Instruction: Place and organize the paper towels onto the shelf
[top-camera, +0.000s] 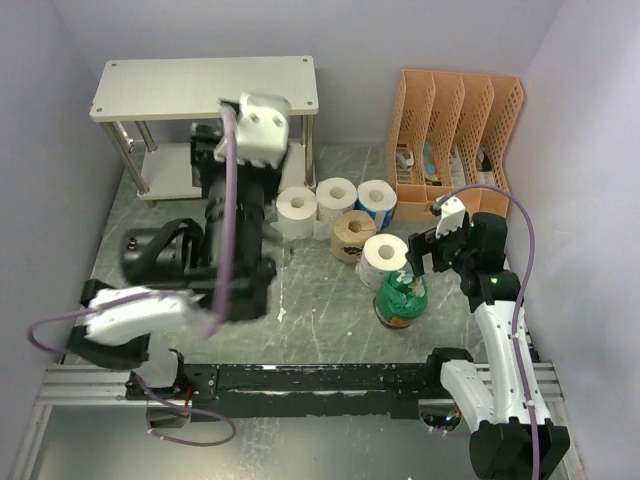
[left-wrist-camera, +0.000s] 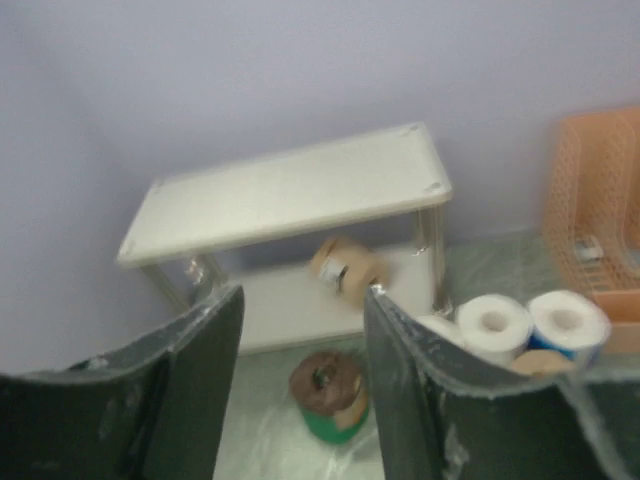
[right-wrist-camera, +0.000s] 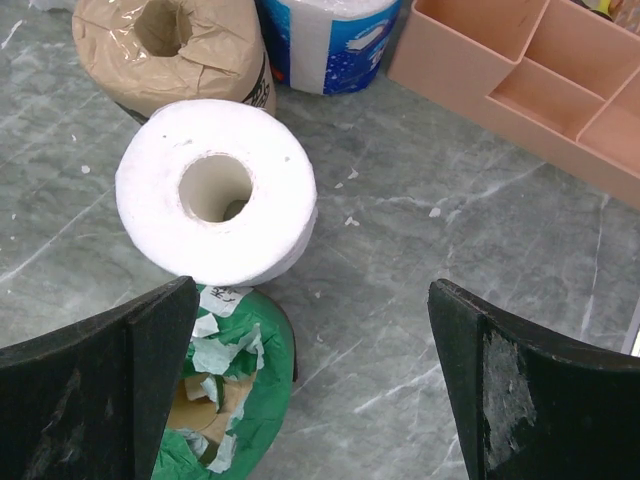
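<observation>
Green is the one I'd take next: the green roll (right-wrist-camera: 235, 370), wrap torn at the top, stands on end with its core upward near the desk's right edge. It sits half under one finger of my right hand (right-wrist-camera: 312, 290), which is spread wide and empty. The white roll (right-wrist-camera: 270, 190) stands just beside it on the far side. My right arm is clearly nearer. The shelf (top-camera: 200, 85) occupies the far-left corner, where my left hand (left-wrist-camera: 303, 295), about half open and empty, faces a tan roll (left-wrist-camera: 345, 265) on the lower board.

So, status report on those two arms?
Left gripper, right gripper open, empty. Tan roll on shelf, lower board; other rolls on table. Green roll stands before shelf.
</observation>
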